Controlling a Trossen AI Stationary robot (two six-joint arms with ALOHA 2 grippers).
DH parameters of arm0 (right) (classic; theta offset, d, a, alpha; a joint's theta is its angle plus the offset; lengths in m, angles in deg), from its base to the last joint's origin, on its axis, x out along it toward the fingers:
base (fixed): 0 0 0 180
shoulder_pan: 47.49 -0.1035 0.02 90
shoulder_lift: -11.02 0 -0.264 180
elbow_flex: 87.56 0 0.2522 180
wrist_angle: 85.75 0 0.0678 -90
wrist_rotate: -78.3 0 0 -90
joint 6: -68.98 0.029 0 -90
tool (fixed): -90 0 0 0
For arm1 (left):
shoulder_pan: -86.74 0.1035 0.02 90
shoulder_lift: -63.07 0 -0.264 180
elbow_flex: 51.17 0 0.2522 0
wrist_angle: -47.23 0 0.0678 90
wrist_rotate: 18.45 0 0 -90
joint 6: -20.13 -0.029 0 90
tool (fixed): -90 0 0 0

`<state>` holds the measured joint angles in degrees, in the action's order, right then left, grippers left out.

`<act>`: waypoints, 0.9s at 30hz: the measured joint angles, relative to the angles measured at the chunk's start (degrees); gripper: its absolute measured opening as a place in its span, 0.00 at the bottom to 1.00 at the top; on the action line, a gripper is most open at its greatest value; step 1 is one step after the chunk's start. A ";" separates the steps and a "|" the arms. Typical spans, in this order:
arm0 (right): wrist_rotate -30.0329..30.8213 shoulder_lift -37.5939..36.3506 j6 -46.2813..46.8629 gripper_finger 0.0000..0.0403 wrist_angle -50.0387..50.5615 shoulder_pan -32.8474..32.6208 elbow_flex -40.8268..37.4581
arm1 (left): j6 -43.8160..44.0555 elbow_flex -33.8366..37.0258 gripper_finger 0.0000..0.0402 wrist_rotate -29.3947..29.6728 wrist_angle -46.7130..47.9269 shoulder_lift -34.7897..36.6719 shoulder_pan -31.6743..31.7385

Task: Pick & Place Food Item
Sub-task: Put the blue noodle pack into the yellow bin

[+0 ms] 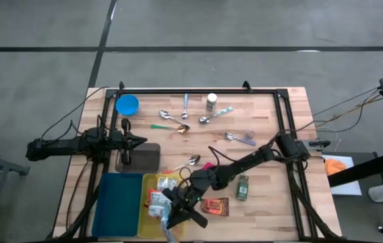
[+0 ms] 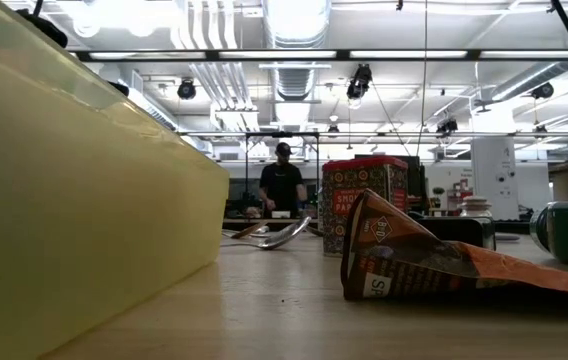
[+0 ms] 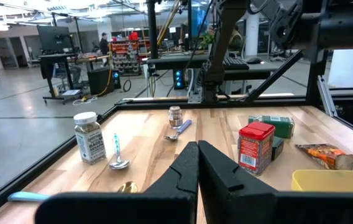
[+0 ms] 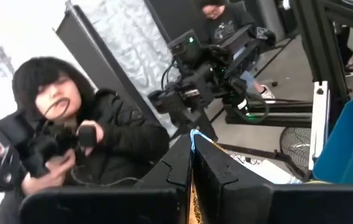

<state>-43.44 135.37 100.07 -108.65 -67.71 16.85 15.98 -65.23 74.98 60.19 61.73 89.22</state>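
Note:
My right gripper (image 1: pixel 172 223) reaches level over the near end of the yellow bin (image 1: pixel 148 183), its fingers shut (image 4: pixel 192 146). A thin pale, crinkly food packet (image 1: pixel 168 233) sticks out past the fingertips at the table's near edge. A red-and-white packet (image 1: pixel 156 200) lies in the yellow bin. An orange-brown packet (image 1: pixel 215 206) and a green container (image 1: pixel 243 188) lie on the table to the bin's right. My left gripper (image 1: pixel 139 140) waits shut at the table's left, pointing level (image 3: pixel 198 155). My right gripper pinches a thin pale edge of the packet (image 4: pixel 192 132) between its two fingertips. The fingers come level, pointing toward the table's near-left corner. More of the crinkly film (image 4: pixel 257 167) shows beyond one finger; the fingers hide the rest of the hold.
A blue bin (image 1: pixel 117 202) stands left of the yellow one. Spoons (image 1: pixel 173 119), a blue bowl (image 1: pixel 127 104), a spice jar (image 1: pixel 212 101), a red tin (image 3: pixel 255 146) and a dark block (image 1: pixel 141 156) are spread over the table. A person (image 4: pixel 71 137) stands beyond the near edge.

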 joint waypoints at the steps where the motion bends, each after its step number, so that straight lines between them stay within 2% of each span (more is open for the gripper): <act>1: -0.37 0.00 -0.83 0.02 0.07 0.28 0.00 | -0.01 -0.02 0.03 0.01 0.01 0.00 -0.01; 7: -0.21 0.20 -2.56 0.02 3.20 1.79 0.07 | 0.01 0.00 0.03 0.01 0.00 0.00 0.00; 14: 2.29 1.77 5.51 0.02 3.52 1.59 0.04 | 0.00 -0.01 0.03 -0.01 0.00 0.00 -0.02; 17: 7.17 1.73 7.10 0.02 5.45 1.28 0.07 | 0.01 0.00 0.03 -0.01 0.00 0.00 -0.02; 23: 18.51 1.70 11.93 0.02 15.69 1.73 0.04 | 0.01 0.00 0.03 0.01 0.00 0.00 -0.02; 27: 23.49 1.70 12.42 0.02 21.91 2.27 0.04 | 0.00 0.00 0.03 0.01 0.00 0.00 -0.01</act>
<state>-19.95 137.08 112.50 -86.74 -65.44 16.89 15.97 -65.23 74.99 60.19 61.73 89.21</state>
